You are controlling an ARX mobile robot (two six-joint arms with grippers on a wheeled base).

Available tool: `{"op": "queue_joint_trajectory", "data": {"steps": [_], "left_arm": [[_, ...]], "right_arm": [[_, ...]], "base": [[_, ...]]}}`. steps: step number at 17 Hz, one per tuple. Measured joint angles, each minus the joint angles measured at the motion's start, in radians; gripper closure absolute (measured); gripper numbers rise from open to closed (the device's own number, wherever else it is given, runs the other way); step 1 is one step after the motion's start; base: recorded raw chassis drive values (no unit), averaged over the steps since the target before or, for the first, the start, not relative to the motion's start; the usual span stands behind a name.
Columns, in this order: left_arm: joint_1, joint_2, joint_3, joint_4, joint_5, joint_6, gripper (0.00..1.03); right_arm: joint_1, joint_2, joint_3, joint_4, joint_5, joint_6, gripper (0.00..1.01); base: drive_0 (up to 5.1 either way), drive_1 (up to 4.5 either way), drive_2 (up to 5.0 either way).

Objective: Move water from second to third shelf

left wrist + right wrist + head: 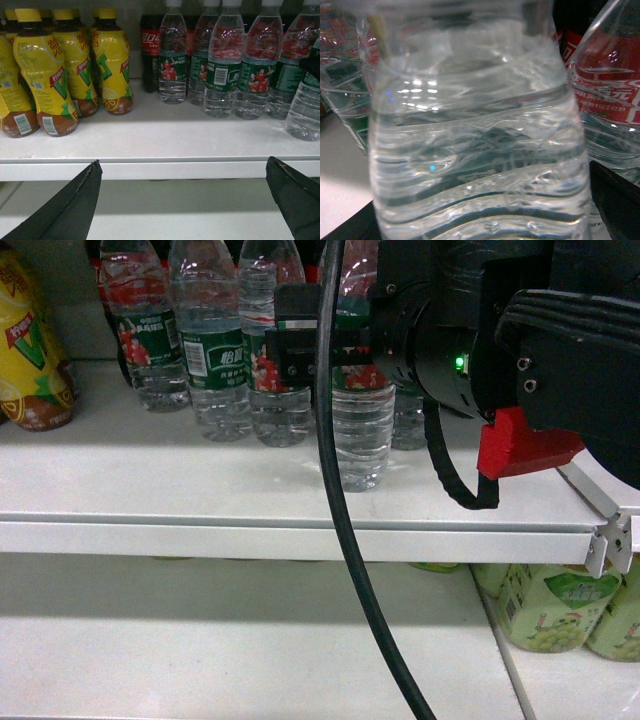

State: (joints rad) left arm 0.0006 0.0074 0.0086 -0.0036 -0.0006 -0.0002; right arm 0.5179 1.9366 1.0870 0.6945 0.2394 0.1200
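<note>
Water bottle [362, 430] clear, ribbed, green label; tea bottles [60, 75] yellow.

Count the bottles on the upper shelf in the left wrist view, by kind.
Yellow tea bottles: 4 clearly visible, with more possibly hidden behind
Water bottles: 6
Cola bottle: 1 clearly visible; red labels behind the water suggest more
Total: at least 11

White metal shelving fills the view. The upper shelf board [150, 480] has a flat front lip and a metal bracket [612, 542] at four o'clock. Beneath it at six o'clock, a second white shelf [200, 650] lies partly shaded. Lighting is even, indoor.
</note>
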Motion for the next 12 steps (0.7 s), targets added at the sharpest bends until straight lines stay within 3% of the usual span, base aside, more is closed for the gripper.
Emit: {"op": "queue_joint_trajectory", "data": {"steps": [7,12], "left_arm": [[0.000,0.000,0.000,0.000,0.000,0.000,0.05],[0.000,0.000,0.000,0.000,0.000,0.000,0.05]], "right_arm": [[0.006,0.019,0.053,-0.031,0.023,0.022,0.05],[0.008,0.019,0.055,-0.035,0.023,0.031,0.51]], "base": [[0.0,0.00,0.0],[0.0,0.00,0.0]]}}
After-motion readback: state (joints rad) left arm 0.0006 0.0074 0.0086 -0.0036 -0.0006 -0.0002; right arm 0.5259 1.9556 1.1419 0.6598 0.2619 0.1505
